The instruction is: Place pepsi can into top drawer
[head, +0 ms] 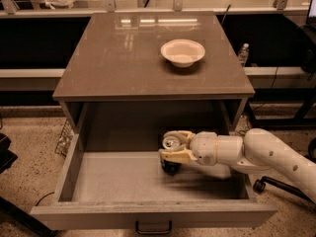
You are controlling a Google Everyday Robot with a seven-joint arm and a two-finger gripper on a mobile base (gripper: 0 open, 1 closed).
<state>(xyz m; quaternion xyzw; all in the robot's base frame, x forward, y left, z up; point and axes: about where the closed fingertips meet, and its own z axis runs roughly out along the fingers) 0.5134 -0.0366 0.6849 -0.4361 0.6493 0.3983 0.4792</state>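
Hand (171, 146) holds can (171, 168) inside the open drawer (148, 214).
From my remote station I see its fingers clamped on the upright can, low over the drawer floor, right of centre; I cannot tell whether it touches down. A bowl (182, 52) sits on the surface (118, 58) above.

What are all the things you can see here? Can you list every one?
pepsi can: one, dark with a silver top, inside the top drawer, held by the tool
top drawer: one, grey-brown, pulled open
drawer handle: one, dark, on the drawer's front
bowl: one, white, on the cabinet top
cabinet top: one, brown and shiny, above the drawer
plastic bottle: one, clear, beyond the cabinet's right side
arm: one, white, reaching in from the right
tool: one, cream, closed around the can inside the drawer
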